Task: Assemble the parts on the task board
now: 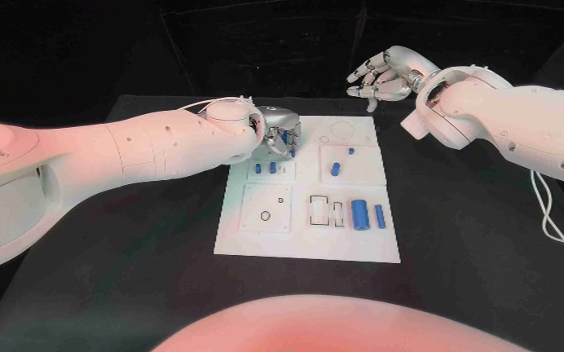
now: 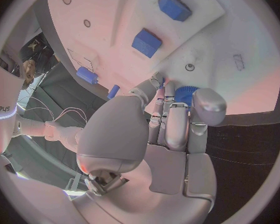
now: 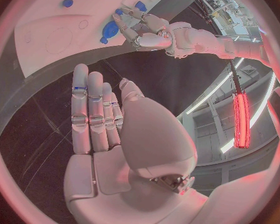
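Head view shows the task board (image 1: 308, 242) lying directly beneath the left hand (image 1: 279, 136), which reaches over its far left section. Left wrist view shows that hand's fingers (image 2: 177, 127) curled round a blue part (image 2: 186, 93), grasping it just above the board's surface. Well beyond the board's far edge, the right hand (image 1: 383, 75) hovers released, fingers apart, holding nothing. Other blue parts (image 1: 362, 215) lie nearer the robot than the left hand.

A black counter (image 1: 141, 230) carries the white task board (image 1: 308, 242), which lies flat at its middle, long side running away from the robot.
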